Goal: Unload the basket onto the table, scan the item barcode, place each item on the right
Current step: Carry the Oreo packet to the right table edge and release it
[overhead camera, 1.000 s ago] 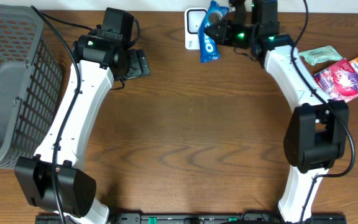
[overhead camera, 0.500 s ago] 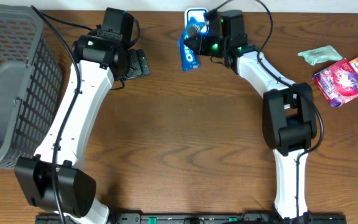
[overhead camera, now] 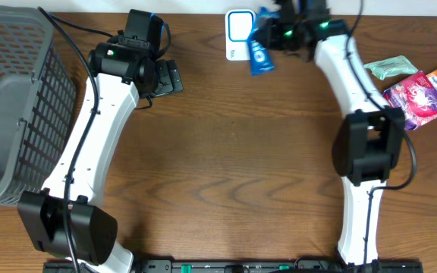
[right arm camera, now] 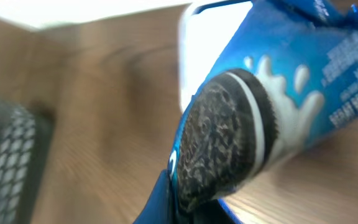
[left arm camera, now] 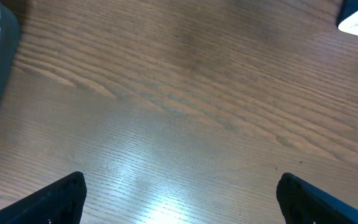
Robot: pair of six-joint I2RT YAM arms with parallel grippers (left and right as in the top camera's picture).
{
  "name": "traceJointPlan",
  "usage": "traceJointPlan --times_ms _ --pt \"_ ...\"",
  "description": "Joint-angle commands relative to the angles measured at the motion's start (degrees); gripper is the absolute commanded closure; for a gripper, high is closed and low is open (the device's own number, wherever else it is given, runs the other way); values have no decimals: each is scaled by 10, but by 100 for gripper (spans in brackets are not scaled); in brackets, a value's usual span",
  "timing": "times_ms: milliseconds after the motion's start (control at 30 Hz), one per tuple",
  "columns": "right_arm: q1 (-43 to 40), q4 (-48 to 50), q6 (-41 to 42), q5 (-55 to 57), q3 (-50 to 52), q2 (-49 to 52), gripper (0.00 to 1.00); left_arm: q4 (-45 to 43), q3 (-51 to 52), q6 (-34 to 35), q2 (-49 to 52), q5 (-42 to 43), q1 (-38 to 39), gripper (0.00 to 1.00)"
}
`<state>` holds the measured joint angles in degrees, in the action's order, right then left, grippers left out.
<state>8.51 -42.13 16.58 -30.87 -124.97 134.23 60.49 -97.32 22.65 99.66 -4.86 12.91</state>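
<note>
Right fingers (overhead camera: pixel 270 36) pinch the upper end of the Oreo packet (overhead camera: pixel 262 51), holding it at the far edge of the tabletop (overhead camera: pixel 226 152). Its long axis runs far-to-near, just beside the barcode scanner (overhead camera: pixel 239 32), which lies to its left. The right arm is nearer; left fingers (left arm camera: pixel 61 198) are spread, empty, well apart. Packet: glossy blue film, crinkled. Scanner: white, flat, rounded, blue-rimmed. Judgement: packet wants carrying rightward to the other snacks

Table (overhead camera: pixel 234 152): wood grain, smooth, slight sheen. Basket (overhead camera: pixel 6 98): grey plastic mesh, matt. Pack (overhead camera: pixel 262 54): glossy blue film, creased. Scanner (overhead camera: pixel 239 30): smooth white plastic. Arms (overhead camera: pixel 97 129): white plastic shells, black matt joints.
</note>
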Motion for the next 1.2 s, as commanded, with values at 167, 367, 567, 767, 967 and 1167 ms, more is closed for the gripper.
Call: traceJointPlan --times_ms 167,367,567,767,967,1167 --pt "-136 -222 -71 240 -89 -17 99 3 -3 -1 3 -5 -1 2" --pt "-219 -304 -100 336 -71 -17 53 3 -3 -1 3 -5 -1 2" --pt "-257 -327 -99 350 -62 -17 1 3 -3 -1 3 -5 -1 2" --pt "-260 -357 -70 351 -63 -26 1 3 -3 -1 3 -5 -1 2" --pt "-260 -390 -18 326 -63 -101 1 3 -3 -1 3 -5 -1 2" --pt "-250 -422 -25 288 -63 -214 1 3 -3 -1 3 -5 -1 2"
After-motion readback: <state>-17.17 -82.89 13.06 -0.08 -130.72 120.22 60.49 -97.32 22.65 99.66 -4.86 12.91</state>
